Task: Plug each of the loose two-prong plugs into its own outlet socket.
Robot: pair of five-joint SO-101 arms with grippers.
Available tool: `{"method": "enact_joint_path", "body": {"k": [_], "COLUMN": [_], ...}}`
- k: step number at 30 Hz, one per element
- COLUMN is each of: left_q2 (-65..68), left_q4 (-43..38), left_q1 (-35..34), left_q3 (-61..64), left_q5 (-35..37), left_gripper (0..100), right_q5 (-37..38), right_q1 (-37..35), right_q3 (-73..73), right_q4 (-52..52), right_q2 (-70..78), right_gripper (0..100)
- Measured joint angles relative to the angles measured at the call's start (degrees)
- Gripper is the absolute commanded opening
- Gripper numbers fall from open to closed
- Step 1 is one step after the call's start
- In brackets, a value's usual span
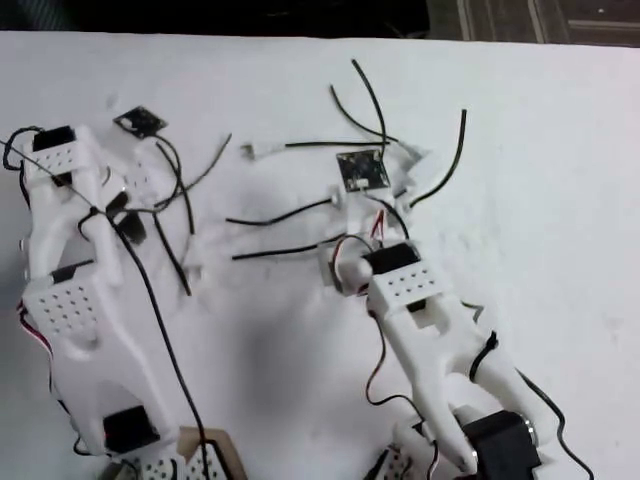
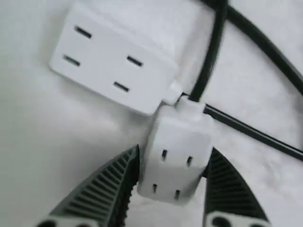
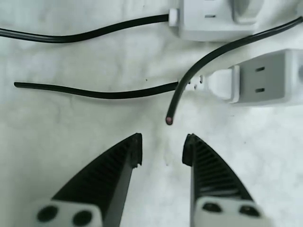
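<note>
Left wrist view: my left fingers (image 2: pixel 173 163) are closed on a small white socket block (image 2: pixel 177 137), with one ribbed finger pressed against each side. Its slots face the camera with nothing plugged in. A black cord (image 2: pixel 213 52) runs away from the block's far end. A wider socket block (image 2: pixel 111 61) lies touching that same end, and its four slots are bare too.

Right wrist view: my right fingers (image 3: pixel 163 146) are spread apart over the white bench (image 3: pixel 71 127) with nothing between them. The cut end of a loose cord (image 3: pixel 169 120) lies just ahead of the tips. Beyond it sits a grey-white socket block (image 3: pixel 265 78) with two slots showing and a white plug seated in it, the plug's black cord trailing across the bench.

High view: my left arm (image 1: pixel 70 300) fills the left of the frame and my right arm (image 1: pixel 430 330) comes in from the lower right. Black cords (image 1: pixel 290 212) are scattered over the middle of the bench between them.
</note>
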Motion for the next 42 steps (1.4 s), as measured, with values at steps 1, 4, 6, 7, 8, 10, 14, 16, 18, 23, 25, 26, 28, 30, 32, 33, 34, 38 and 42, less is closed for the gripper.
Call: {"method": "enact_joint_path", "body": {"k": [1, 4, 6, 7, 8, 10, 14, 16, 18, 23, 25, 26, 28, 30, 32, 33, 34, 38, 42], "left_q2": [0.2, 0.3, 0.4, 0.5, 0.5, 0.5, 0.5, 0.5, -0.4, -11.8, -19.3, -23.4, -32.0, -40.1, -46.8, -49.4, -51.5, -54.6, -54.7], "left_q4": [0.8, 4.5, 8.8, 11.1, 13.5, 17.9, 19.8, 20.0, 20.1, 20.1, 20.1, 20.1, 19.1, 16.6, 13.0, 11.3, 9.6, 2.3, -3.5], "left_q1": [0.1, 0.0, 0.2, 0.5, 1.0, 1.9, 2.9, 3.6, 4.5, 8.4, 10.8, 12.0, 15.2, 18.9, 22.4, 24.3, 26.2, 30.9, 32.4], "left_q3": [-0.4, -3.1, -6.4, -8.2, -10.1, -14.2, -17.1, -16.8, -14.1, -1.9, 4.5, 8.0, 15.5, 23.5, 31.7, 35.9, 39.9, 53.4, 62.5], "left_q5": [0.0, 0.0, 0.0, 0.0, 0.0, 0.0, 2.7, 3.6, 4.6, 5.8, 5.8, 5.9, 6.1, 7.6, 9.3, 10.0, 10.9, 14.4, 15.6], "left_gripper": [15, 11, 8, 7, 6, 3, 2, 2, 2, 2, 2, 2, 2, 2, 2, 2, 2, 2, 2], "right_q5": [0.0, 0.0, 0.0, 0.0, 0.0, 0.0, 0.0, 0.0, 0.0, 0.0, 0.0, 0.0, 0.0, 0.0, 0.0, 0.0, 0.0, 0.0, 0.0], "right_q1": [0.0, 0.0, 0.0, 0.0, 0.0, 0.0, 1.1, 1.8, 2.2, 2.2, 2.4, 2.5, 2.8, 2.6, 3.4, 4.1, 4.7, 6.6, 8.3], "right_q3": [0.0, 0.0, 0.0, 0.0, 0.0, 0.0, 0.0, 0.0, 0.0, 0.0, 0.0, 0.0, 0.0, 0.0, 0.0, 0.0, 0.0, 0.0, 0.0], "right_q4": [0.0, 0.0, 0.0, 0.0, 0.0, 0.0, 0.0, 0.0, 0.0, 0.0, 0.0, 0.0, 0.0, 0.0, 0.0, 0.0, 0.0, 0.0, 0.0], "right_q2": [0.0, 0.0, 0.0, 0.0, 0.0, 0.0, 0.0, 0.0, 0.0, 0.0, 0.0, 0.0, 0.0, 0.0, 0.0, 0.0, 0.0, 0.0, 0.0], "right_gripper": [14.8, 14.8, 14.8, 14.8, 14.8, 14.8, 14.8, 14.8, 14.8, 14.8, 14.8, 14.8, 14.8, 14.8, 14.8, 14.8, 14.8, 14.8, 14.9]}}
